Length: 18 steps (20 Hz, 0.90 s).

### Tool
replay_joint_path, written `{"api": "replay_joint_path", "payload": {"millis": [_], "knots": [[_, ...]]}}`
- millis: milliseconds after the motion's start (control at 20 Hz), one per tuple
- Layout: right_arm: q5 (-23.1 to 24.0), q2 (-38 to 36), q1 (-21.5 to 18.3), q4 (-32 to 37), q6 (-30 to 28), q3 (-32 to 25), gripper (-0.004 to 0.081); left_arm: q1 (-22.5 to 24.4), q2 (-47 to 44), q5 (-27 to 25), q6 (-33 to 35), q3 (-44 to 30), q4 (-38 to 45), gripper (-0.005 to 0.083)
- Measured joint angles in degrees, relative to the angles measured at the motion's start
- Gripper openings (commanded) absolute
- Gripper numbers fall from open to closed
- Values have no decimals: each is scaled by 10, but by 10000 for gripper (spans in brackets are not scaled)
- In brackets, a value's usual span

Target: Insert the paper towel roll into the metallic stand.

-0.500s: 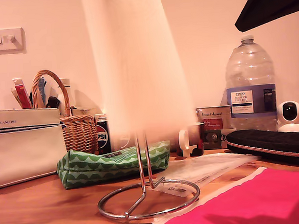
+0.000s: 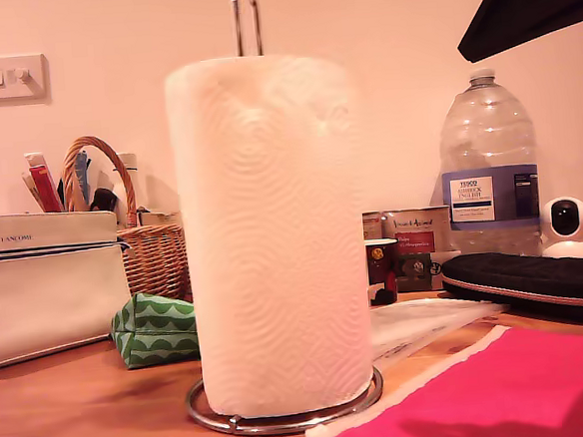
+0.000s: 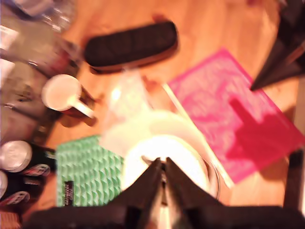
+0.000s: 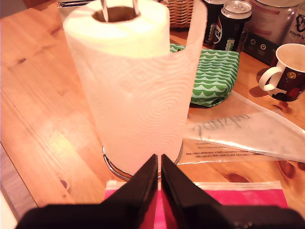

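The paper towel roll (image 2: pixel 273 240) stands upright over the metallic stand, its lower end on the ring base (image 2: pixel 286 419). The top of the stand's chrome loop (image 2: pixel 245 17) pokes out above the roll. In the first wrist view, which is blurred, my first gripper (image 3: pixel 163 176) hangs shut above the roll's top (image 3: pixel 164 152) and holds nothing. My second gripper (image 4: pixel 159 164) is shut and empty, low near the table, just short of the roll (image 4: pixel 133 81) and the ring (image 4: pixel 112 164). Part of one gripper shows in the exterior view.
A green pouch (image 2: pixel 154 328) lies behind the stand, with a basket (image 2: pixel 144 249) and white case (image 2: pixel 46 286) at the exterior view's left. A mug (image 4: pixel 286 71), cans (image 4: pixel 233 24), a water bottle (image 2: pixel 488 165), a black case (image 2: pixel 531 277), a clear bag (image 4: pixel 248 133) and a pink mat (image 2: pixel 504 394) lie around.
The roll was a blur high on the stand's loop with the base bare. It has dropped and now rests still on the ring, with the loop's top showing above it.
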Motion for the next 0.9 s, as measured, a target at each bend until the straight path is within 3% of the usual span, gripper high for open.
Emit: {"api": "replay_joint_path", "payload": {"millis": [150,250,450,700,900], "knots": [[0,0,0,36,0,0,-12,3,-30,-2,-30,0,14,-20],[2,0,0,71,33,0,-12,12,-58,-2,-63,0,31,-20],[32,0,-19,101,29,0,-12,32,-116,-3,-84,-9,91,-20],[25,0,-106,113,16,0,-12,46,-168,-3,-94,-96,159,-20],[-32,-1,-184,114,10,0,-12,70,-219,-2,-113,-220,242,-20]]}}
